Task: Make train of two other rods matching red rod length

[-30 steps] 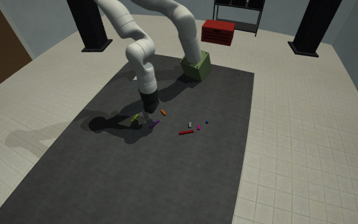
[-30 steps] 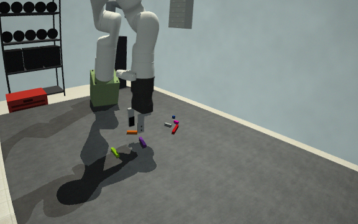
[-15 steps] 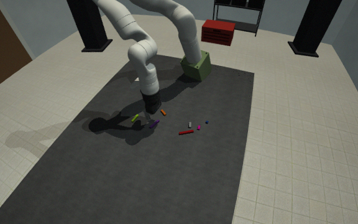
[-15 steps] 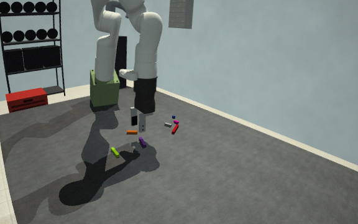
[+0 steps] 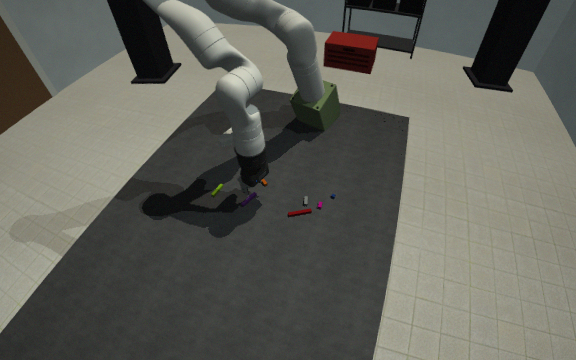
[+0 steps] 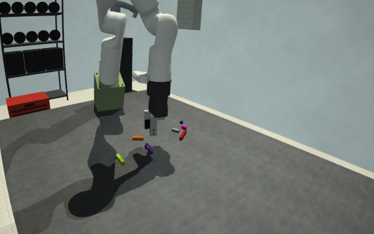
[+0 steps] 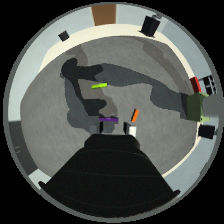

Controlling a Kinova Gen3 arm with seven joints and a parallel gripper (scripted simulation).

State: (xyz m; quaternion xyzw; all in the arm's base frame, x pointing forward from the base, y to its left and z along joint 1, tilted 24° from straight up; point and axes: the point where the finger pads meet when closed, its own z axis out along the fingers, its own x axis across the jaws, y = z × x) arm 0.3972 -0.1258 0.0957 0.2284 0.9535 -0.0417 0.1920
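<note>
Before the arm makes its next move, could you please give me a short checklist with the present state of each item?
1. Gripper jaws open and holding nothing: ok.
2. Short purple rod lying flat with room around it: ok.
3. Gripper down at the purple rod: not ok, it hangs above the mat.
4. A pair summing to seven is available, purple with the tiny blue rod, or the orange rod with the grey rod: ok.
5. Train laid end to end: not ok, all rods lie apart.
6. Long red rod apart from other rods: cannot tell, the magenta rod lies close.
</note>
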